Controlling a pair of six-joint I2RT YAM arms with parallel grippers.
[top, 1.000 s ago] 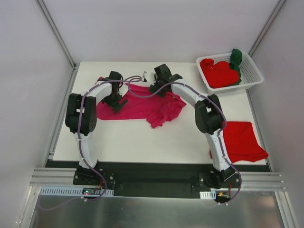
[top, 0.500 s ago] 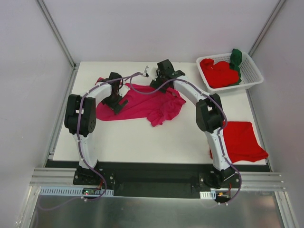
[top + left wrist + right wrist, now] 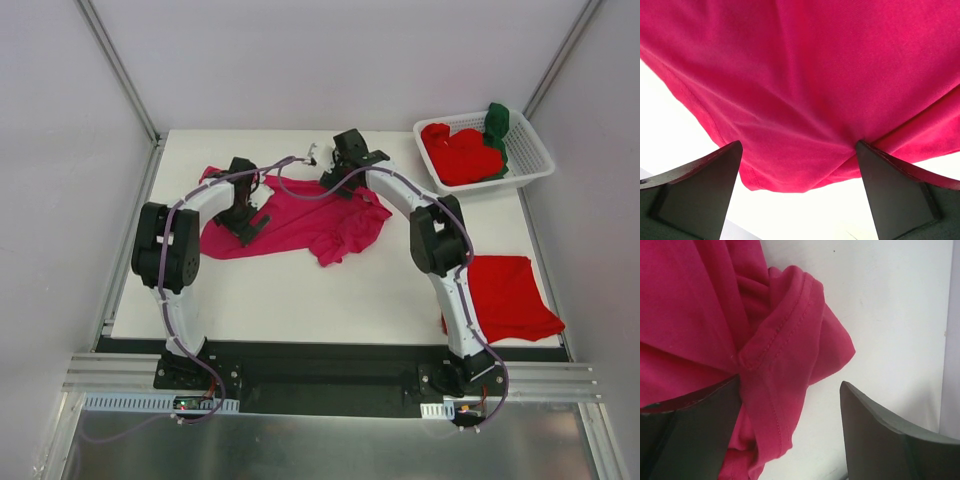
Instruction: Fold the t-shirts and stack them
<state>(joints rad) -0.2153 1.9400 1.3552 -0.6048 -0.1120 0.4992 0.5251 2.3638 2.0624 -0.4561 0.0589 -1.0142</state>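
Observation:
A magenta-pink t-shirt [image 3: 300, 222] lies spread and rumpled on the middle of the white table [image 3: 300, 290]. My left gripper [image 3: 248, 222] is low over its left part. In the left wrist view this gripper [image 3: 799, 152] is open, with the shirt's hem corner [image 3: 785, 170] lying between the dark fingers [image 3: 700, 192]. My right gripper [image 3: 333, 182] is at the shirt's far edge. In the right wrist view it [image 3: 790, 387] is open, and a stitched sleeve fold [image 3: 785, 355] rests against its left finger [image 3: 690, 435]. A red t-shirt [image 3: 512, 295] lies at the right front.
A white slotted basket [image 3: 532, 150] at the back right holds red t-shirts [image 3: 460, 155] and a dark green one [image 3: 497, 125]. A metal frame and white walls surround the table. The arm bases stand at the near edge.
The right gripper has moved a little toward the far edge. The left gripper has moved slightly toward me, and the magenta shirt has spread a little under it. Both grippers stay open.

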